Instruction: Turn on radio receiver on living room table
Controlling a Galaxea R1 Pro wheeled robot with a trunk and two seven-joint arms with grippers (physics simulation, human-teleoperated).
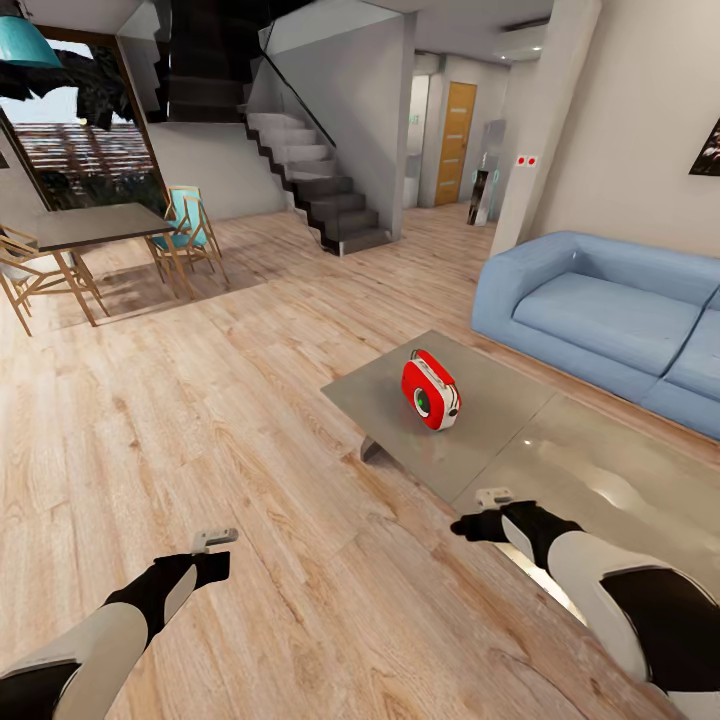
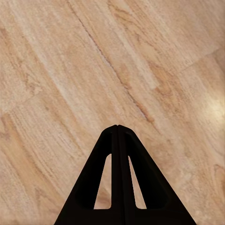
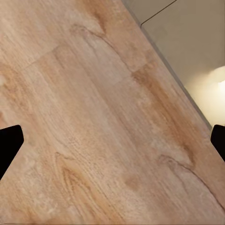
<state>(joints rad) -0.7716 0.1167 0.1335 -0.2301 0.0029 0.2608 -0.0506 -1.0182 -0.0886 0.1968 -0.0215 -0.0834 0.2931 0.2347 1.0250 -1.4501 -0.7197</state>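
Head view: a living room with a wood plank floor (image 1: 250,420), a blue sofa (image 1: 610,320) at the right, and a low grey desk (image 1: 520,430) ahead and to the right. On the desk, near its left end, stands the red radio (image 1: 431,390), upright, its round dial facing toward the robot and somewhat leftward, its thin handle on top. Both arms hang low in the foreground, over the floor. The right pincer (image 1: 492,497) sits just at the near edge of the desk, and the radio lies forward of it and slightly to its left, well apart. The left pincer (image 1: 214,539) is much farther off, out over bare floor, with the radio forward and well to its right. So the right arm is clearly the nearer one, and a reach would likely run forward over the desk edge toward the dial face. In the left wrist view the left pincer's fingers (image 2: 118,140) meet at their tips, closed on nothing. In the right wrist view the right pincer's fingers (image 3: 9,140) sit at opposite edges, spread wide, above floor and the desk's edge (image 3: 187,47).
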